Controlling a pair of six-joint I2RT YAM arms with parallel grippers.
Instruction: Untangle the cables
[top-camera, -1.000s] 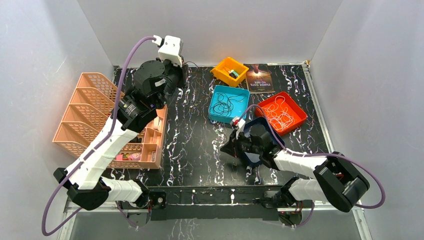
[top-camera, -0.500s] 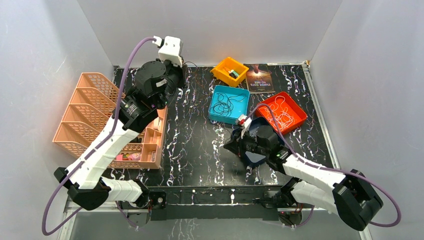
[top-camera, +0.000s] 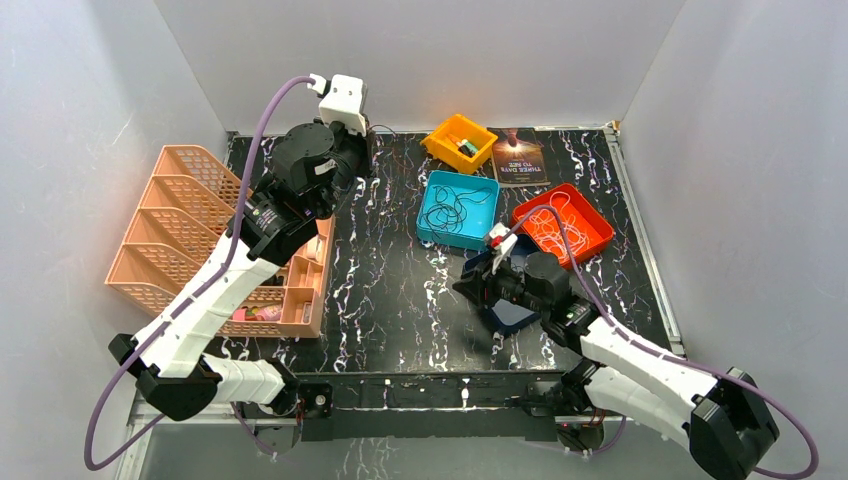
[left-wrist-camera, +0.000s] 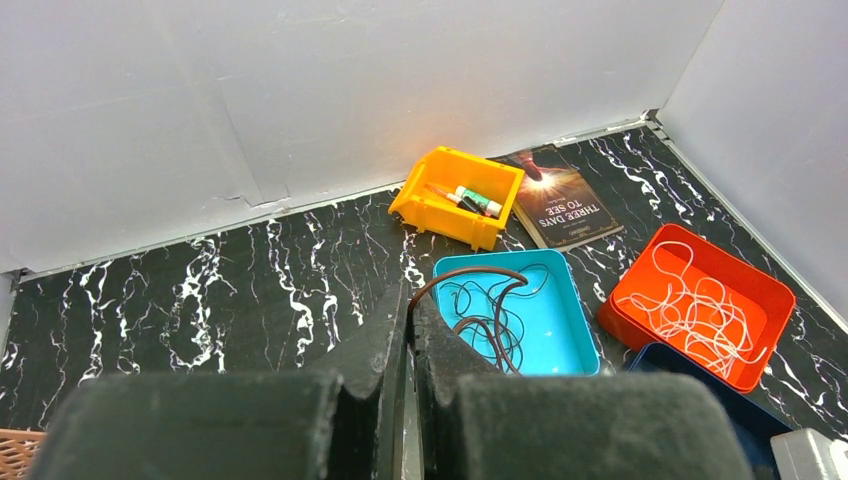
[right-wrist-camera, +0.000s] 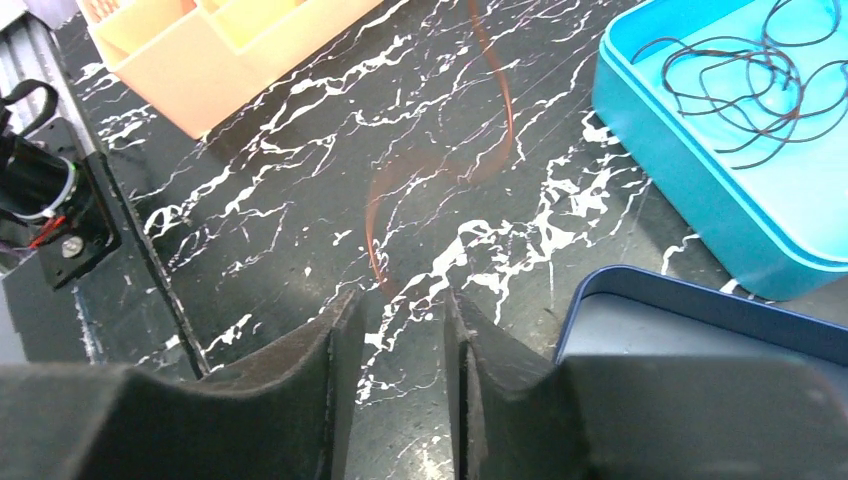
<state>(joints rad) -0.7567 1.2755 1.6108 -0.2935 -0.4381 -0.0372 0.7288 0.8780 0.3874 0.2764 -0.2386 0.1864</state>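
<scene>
Left wrist view: the left gripper hangs high, to the left of and behind the shallow turquoise plastic tray. Its dark padded fingers are pressed together on a dark reddish-brown cable. This hair-thin cord arches out of the fingertips towards the tray. Inside the tray lies a loose tangle of thin dark cables.

In the right wrist view the brown cord hangs as a blurred loop over the black white-veined tabletop, left of and in front of the tray. Its lower end comes down right at the tips of the right gripper. That pincer's jaws stand apart with a clear gap and clamp nothing. Whether the cord touches a finger cannot be told. The pincer sits low, in front of the tray, at the left edge of a dark blue rectangular tray.

Just to the right of the turquoise tray sits an orange-red plastic tray holding curly white cables. Behind the turquoise tray is a small yellow plastic bin, and a dark-covered book lies behind and to the right. A peach plastic lattice organiser stands well to the left.
</scene>
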